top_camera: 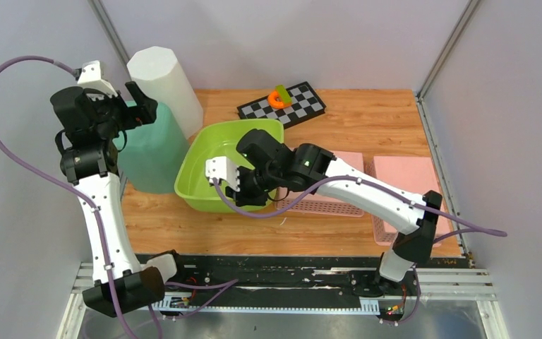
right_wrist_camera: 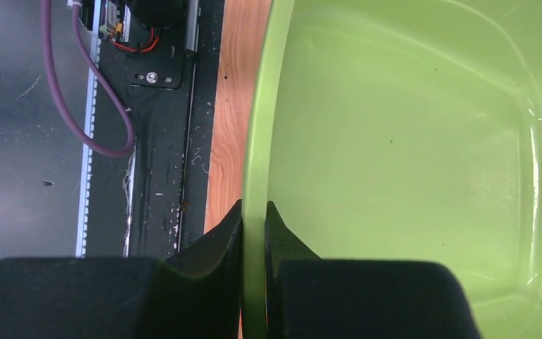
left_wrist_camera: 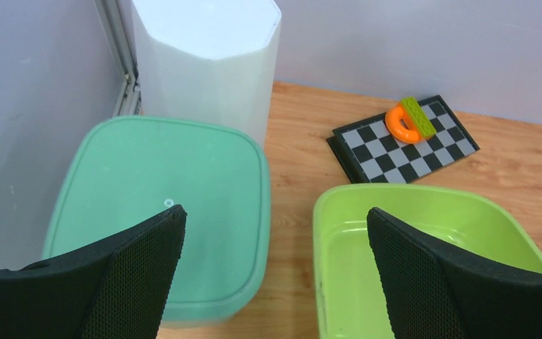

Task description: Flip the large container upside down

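Observation:
The large container (top_camera: 201,152) is a lime-green basin held mouth-up above the left part of the wooden table. It also shows in the left wrist view (left_wrist_camera: 423,233) and fills the right wrist view (right_wrist_camera: 395,141). My right gripper (right_wrist_camera: 254,208) is shut on its near rim, one finger inside the wall and one outside. In the top view that gripper (top_camera: 243,198) reaches over the basin's near edge. My left gripper (top_camera: 140,104) hangs open, high above a teal tub, holding nothing (left_wrist_camera: 275,212).
A teal tub (top_camera: 152,152) stands bottom-up left of the basin, close beside it (left_wrist_camera: 162,183). A tall white cylinder (top_camera: 166,81) stands behind it. A checkerboard (top_camera: 289,106) carrying an orange ring (top_camera: 279,99) lies at the back. Pink baskets (top_camera: 406,176) lie on the right.

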Action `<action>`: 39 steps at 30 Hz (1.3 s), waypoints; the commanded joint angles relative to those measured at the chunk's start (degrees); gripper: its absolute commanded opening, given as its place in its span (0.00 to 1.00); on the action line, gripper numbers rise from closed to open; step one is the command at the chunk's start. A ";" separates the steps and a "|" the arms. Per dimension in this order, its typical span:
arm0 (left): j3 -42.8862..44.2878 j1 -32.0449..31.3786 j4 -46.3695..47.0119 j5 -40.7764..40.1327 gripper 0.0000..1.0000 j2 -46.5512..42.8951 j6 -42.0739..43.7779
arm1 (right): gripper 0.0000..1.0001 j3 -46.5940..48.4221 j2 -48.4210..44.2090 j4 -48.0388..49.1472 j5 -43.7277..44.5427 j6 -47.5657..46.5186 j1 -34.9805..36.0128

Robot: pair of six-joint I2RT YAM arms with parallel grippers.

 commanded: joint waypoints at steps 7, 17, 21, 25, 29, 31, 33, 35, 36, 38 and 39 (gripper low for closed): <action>-5.24 0.54 2.03 2.65 1.00 -3.87 -1.08 | 0.02 -11.72 2.70 15.28 0.36 -2.65 0.68; -7.79 0.67 3.92 3.62 1.00 -5.30 -1.63 | 0.02 -15.16 7.27 18.56 -8.27 -3.91 0.72; -8.53 0.67 4.39 4.22 1.00 -5.60 -1.85 | 0.06 -16.75 8.02 18.50 -10.97 -3.76 0.61; -9.35 0.61 5.14 5.08 1.00 -5.76 -2.40 | 0.14 -18.10 9.04 19.11 -11.74 -3.34 0.63; -9.85 0.66 5.57 5.66 1.00 -5.90 -2.67 | 0.20 -20.23 9.97 20.20 -11.26 -3.36 0.64; -10.28 0.67 5.93 5.88 1.00 -6.01 -2.84 | 0.21 -21.19 10.59 20.77 -11.13 -3.40 0.65; -10.60 0.62 6.43 6.17 1.00 -6.10 -3.02 | 0.22 -22.08 11.11 21.30 -10.90 -3.30 0.66; -10.89 0.64 6.63 6.43 1.00 -6.10 -3.21 | 0.23 -22.74 11.69 21.78 -10.55 -3.34 0.66; -10.94 0.59 6.70 6.69 1.00 -6.08 -3.29 | 0.23 -22.87 11.95 21.83 -10.49 -3.35 0.67; -11.15 0.66 6.96 6.94 1.00 -6.09 -3.47 | 0.24 -23.04 12.07 21.77 -10.76 -3.40 0.63; -11.35 0.65 7.12 7.26 1.00 -6.03 -3.63 | 0.24 -22.94 11.95 21.64 -10.87 -3.36 0.60</action>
